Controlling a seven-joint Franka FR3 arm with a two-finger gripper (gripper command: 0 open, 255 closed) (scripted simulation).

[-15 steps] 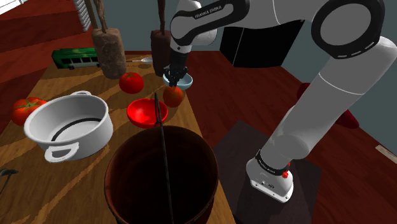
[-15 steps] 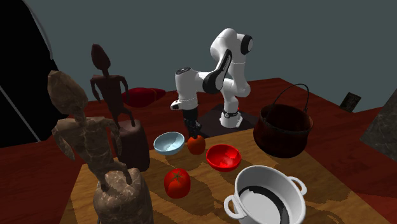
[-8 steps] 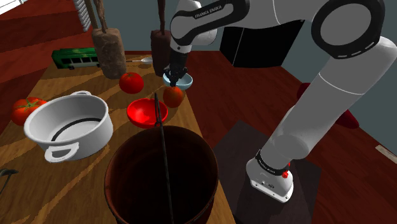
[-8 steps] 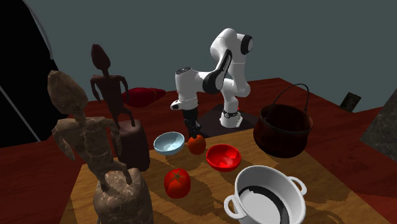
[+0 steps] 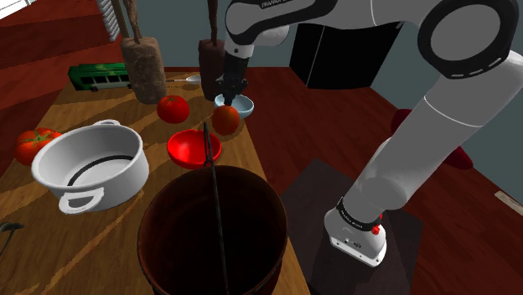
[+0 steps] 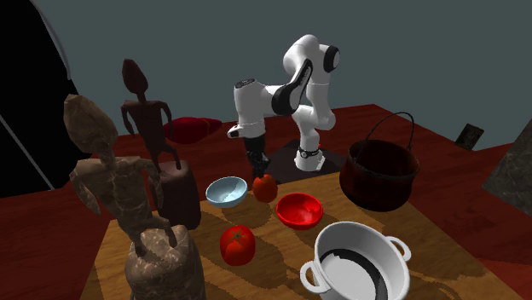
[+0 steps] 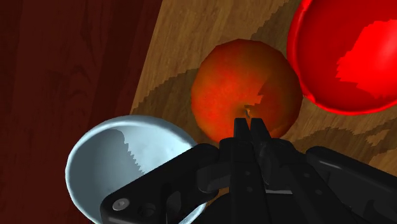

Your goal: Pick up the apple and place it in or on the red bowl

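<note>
The apple (image 5: 225, 121) (image 6: 265, 188) (image 7: 245, 89) is orange-red and hangs just above the wooden table (image 5: 126, 226), between the red bowl (image 5: 194, 147) (image 6: 299, 210) (image 7: 343, 57) and a pale blue bowl (image 5: 243, 105) (image 7: 121, 165). My black gripper (image 5: 226, 102) (image 6: 260, 173) (image 7: 251, 124) stands straight over the apple. Its fingers are pinched together on the apple's top at the stem. The red bowl holds nothing and lies close beside the apple, toward the shoulder view's lower left.
A tomato (image 5: 173, 108) (image 6: 238, 245) lies near the red bowl, and another (image 5: 33, 142) sits by the white pot (image 5: 92, 163) (image 6: 354, 264). A dark bucket (image 5: 212, 226) with a raised handle stands nearest the stand. Brown statues (image 5: 144, 63) (image 6: 128, 204) and a green toy bus (image 5: 100, 77) are at the far end.
The gripper has risen a little, and the apple has come up off the table with it. Everything else on the table has stayed where it was.
</note>
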